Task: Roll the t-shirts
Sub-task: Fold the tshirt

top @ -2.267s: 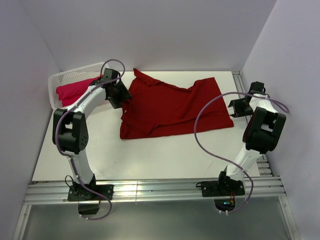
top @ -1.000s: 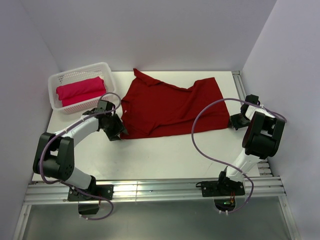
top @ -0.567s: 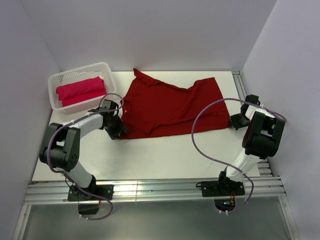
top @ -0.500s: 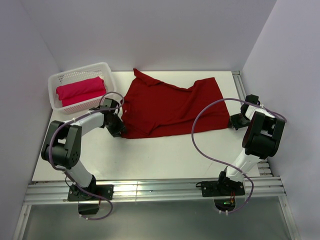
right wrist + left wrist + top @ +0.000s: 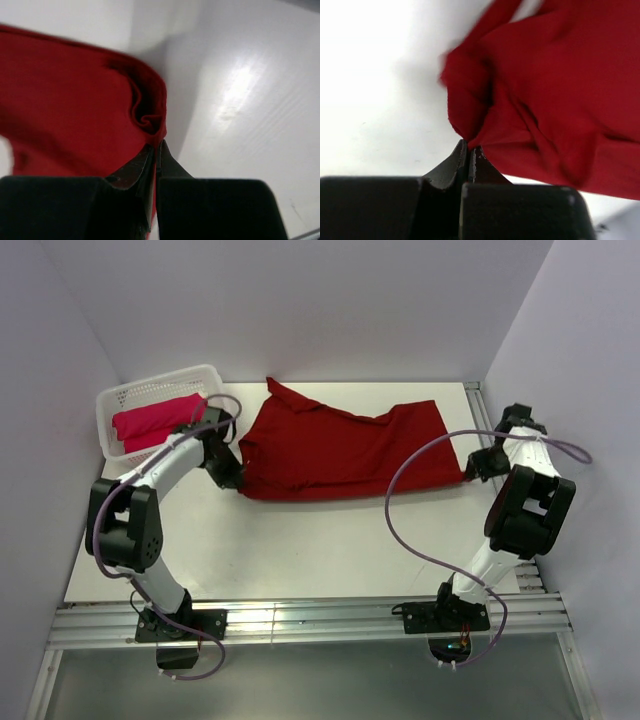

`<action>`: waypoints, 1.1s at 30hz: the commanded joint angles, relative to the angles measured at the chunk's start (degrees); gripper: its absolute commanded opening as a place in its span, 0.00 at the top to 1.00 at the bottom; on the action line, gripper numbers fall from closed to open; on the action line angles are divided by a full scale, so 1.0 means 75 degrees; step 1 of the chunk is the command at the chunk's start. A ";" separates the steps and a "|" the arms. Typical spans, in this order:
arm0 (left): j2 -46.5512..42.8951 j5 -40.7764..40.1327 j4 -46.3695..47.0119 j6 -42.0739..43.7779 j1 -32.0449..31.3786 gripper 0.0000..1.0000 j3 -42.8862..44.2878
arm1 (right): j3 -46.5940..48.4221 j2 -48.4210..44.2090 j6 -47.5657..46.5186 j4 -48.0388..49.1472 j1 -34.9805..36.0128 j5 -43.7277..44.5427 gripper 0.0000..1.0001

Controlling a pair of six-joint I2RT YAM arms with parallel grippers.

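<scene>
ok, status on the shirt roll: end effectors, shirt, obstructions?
Left end effector shut on crimson t-shirt corner; right end effector shut on opposite corner. Shirt not yet rolled. Pink t-shirt in white basket, not in the way.

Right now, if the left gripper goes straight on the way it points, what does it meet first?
The dark crimson cloth t-shirt: the left gripper is shut on its corner, so the bunched fold just ahead comes first, though depth is unclear.
</scene>
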 commanded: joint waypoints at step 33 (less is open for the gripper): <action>-0.2648 0.0360 0.0524 -0.0872 -0.0847 1.00 -0.4182 | -0.2464 -0.1008 -0.0775 0.0196 -0.0680 0.1087 1.00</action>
